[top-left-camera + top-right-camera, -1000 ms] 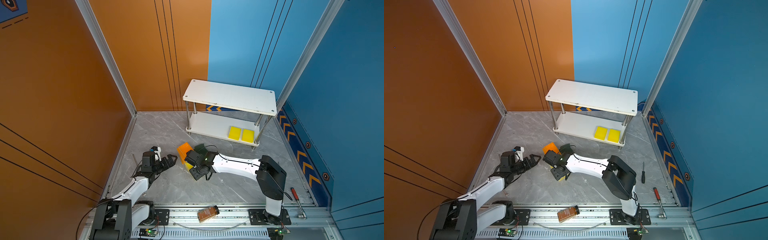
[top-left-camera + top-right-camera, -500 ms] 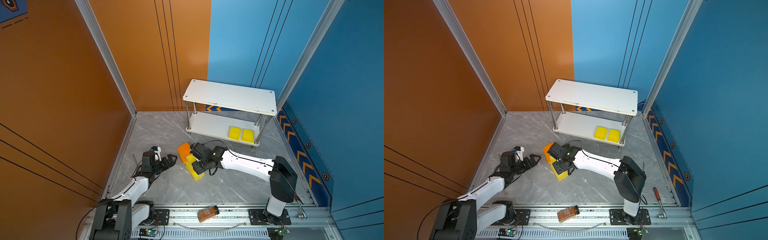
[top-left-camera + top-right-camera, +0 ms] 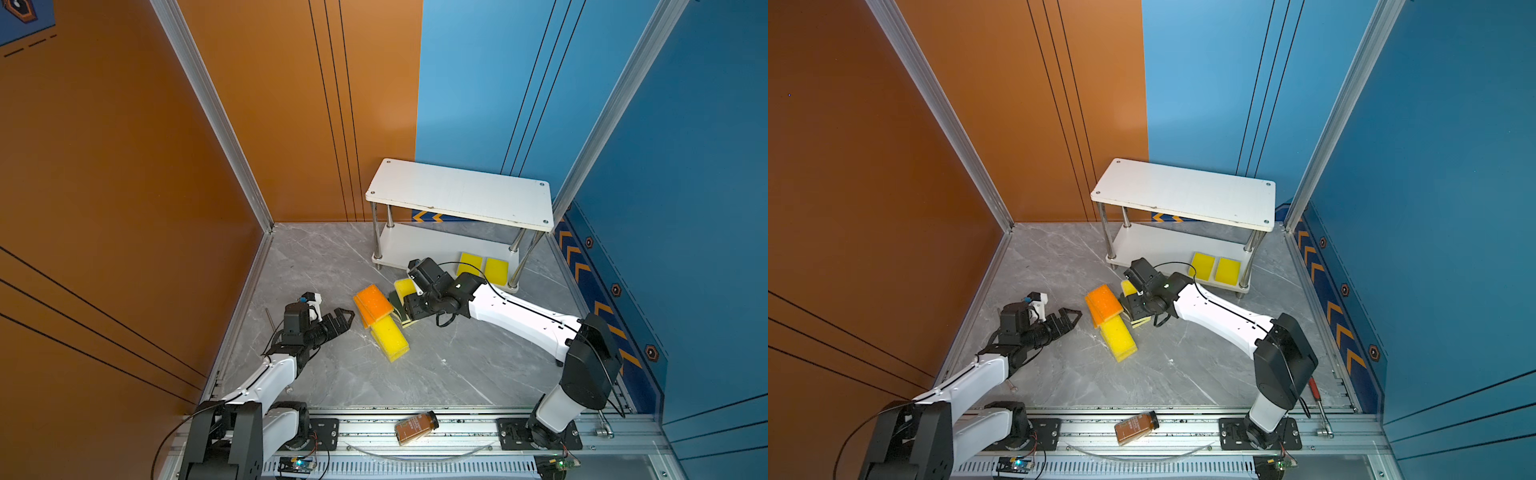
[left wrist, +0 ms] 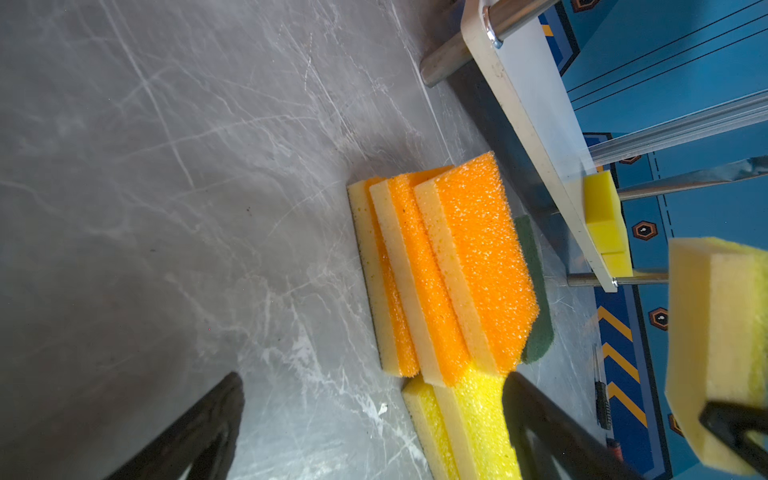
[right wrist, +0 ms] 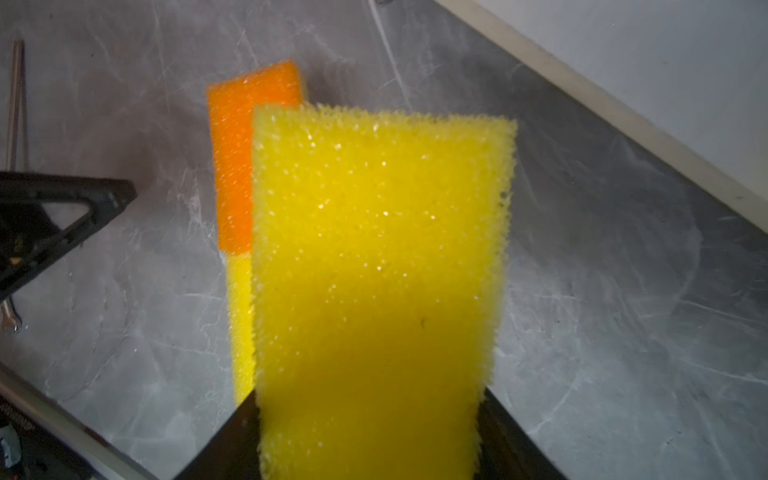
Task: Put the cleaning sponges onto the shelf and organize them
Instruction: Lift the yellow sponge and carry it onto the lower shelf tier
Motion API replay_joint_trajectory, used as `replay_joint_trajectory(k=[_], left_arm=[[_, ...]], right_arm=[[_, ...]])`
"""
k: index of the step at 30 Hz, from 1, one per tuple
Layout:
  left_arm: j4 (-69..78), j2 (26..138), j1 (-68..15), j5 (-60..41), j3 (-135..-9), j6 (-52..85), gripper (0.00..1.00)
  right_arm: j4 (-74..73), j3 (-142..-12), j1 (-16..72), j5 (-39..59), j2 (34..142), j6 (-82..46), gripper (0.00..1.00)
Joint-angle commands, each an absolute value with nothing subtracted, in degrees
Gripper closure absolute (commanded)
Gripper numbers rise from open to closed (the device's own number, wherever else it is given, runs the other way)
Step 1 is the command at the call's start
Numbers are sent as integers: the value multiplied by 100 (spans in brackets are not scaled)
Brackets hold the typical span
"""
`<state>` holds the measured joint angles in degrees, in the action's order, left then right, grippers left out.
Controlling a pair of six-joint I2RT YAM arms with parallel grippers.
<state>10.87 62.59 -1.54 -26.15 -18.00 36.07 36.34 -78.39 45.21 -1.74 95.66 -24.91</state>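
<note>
Right gripper (image 5: 370, 440): jaws clenched on the held yellow sponge (image 5: 378, 257), gripped at one short end. Its long axis runs straight out along the fingers, and it appears clear of the floor.

Left gripper (image 3: 340, 319): jaws spread wide and empty, low, just beside the orange-topped sponges (image 3: 374, 302).

On the floor, loose yellow sponges (image 3: 390, 337) lie partly under the orange ones, with a green-topped sponge (image 4: 536, 291) behind.

The shelf (image 3: 419, 248) stands just beyond the right gripper. Its lower board carries two placed sponges (image 3: 469, 264) side by side near its right end; the rest of that board looks bare.

Judgement: the right arm is nearer. The held sponge's free end slants past the shelf's front edge rather than into it, so the wrist must turn toward the bare stretch before going in under the top board
</note>
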Motion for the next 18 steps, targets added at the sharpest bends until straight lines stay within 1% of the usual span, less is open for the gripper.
replay_joint_trajectory(k=[1,6,8,15,18], left_arm=[[960,6127,-160,-2540,-1736,3612,2],[918,6032,-163,-2511,-1705,3617,2],[792,5999,-151,-2536,-1797,3639,2],[351,5468,-134,-2409,-1863,3556,2],[264,5321,-94,-2389,-1866,3496,2]], right_arm=[[3275,-7743,4207,-381,9465,-2792,36],[2890,-7884,3774,-818,9671,-3023,35],[2733,-7933,3736,-1191,9800,-3113,35],[2170,-8094,3592,-1585,10414,-3680,36],[1987,-8176,3593,-1919,10600,-3864,37]])
